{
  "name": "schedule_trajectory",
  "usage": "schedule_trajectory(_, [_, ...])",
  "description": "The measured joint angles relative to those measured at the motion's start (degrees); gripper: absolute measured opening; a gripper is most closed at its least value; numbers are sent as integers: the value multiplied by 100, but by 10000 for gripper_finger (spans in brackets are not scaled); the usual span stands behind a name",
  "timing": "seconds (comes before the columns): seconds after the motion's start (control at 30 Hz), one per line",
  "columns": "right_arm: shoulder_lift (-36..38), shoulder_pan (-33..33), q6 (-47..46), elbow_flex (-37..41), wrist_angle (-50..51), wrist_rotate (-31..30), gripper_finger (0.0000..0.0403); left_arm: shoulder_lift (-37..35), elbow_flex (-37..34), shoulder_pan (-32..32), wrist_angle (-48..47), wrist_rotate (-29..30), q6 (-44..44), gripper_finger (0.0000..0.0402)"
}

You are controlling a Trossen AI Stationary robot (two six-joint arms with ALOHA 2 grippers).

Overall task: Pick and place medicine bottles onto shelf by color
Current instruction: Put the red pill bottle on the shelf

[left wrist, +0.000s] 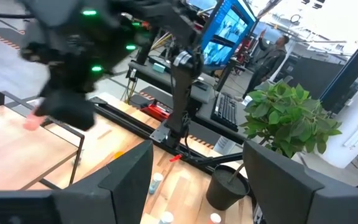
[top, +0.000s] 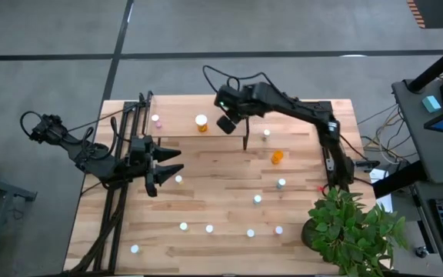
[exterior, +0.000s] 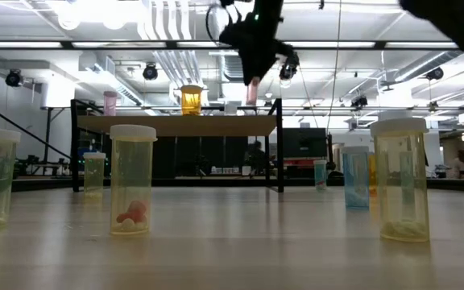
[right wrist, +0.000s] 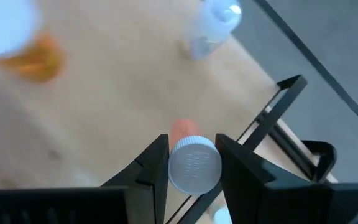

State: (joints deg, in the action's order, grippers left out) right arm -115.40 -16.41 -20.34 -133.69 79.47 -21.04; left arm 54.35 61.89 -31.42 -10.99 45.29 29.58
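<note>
The shelf (top: 183, 131) stands at the table's far side, with a pink bottle (top: 155, 119) and a yellow-orange bottle (top: 201, 123) upright on it. My right gripper (top: 227, 123) is over the shelf's right part, shut on a pink bottle with a white cap (right wrist: 194, 165). The low view shows that bottle (exterior: 251, 93) just above the board (exterior: 176, 125). My left gripper (top: 166, 165) is open and empty near the table's left, next to a white-capped bottle (top: 178, 179). Several more bottles stand on the table, one of them orange (top: 277, 157). My right gripper pinches the pink bottle's cap end (right wrist: 194, 180) between its two fingers, one on each side of the white cap. The fingers come from above, pointing down along the bottle. The pink body (exterior: 251, 95) hangs upright below the fingers, clear of the shelf board.
A potted green plant (top: 352, 227) stands at the table's near right corner. Loose bottles stand along the near side (top: 209, 228) and right of centre (top: 281, 183). The shelf's black legs (exterior: 279, 145) reach down to the table. The shelf board shows bare wood between its two bottles.
</note>
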Motion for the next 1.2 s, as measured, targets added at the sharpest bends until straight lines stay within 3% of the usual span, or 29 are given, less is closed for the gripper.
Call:
schedule_trajectory(0.3, [-228, -415, 90, -15, 16, 37, 105, 0, -2, -2, 6, -1, 0, 233])
schedule_trajectory(1.2, [-220, -425, 266, -8, -42, 298, 109, 0, -2, -2, 75, -2, 17, 233])
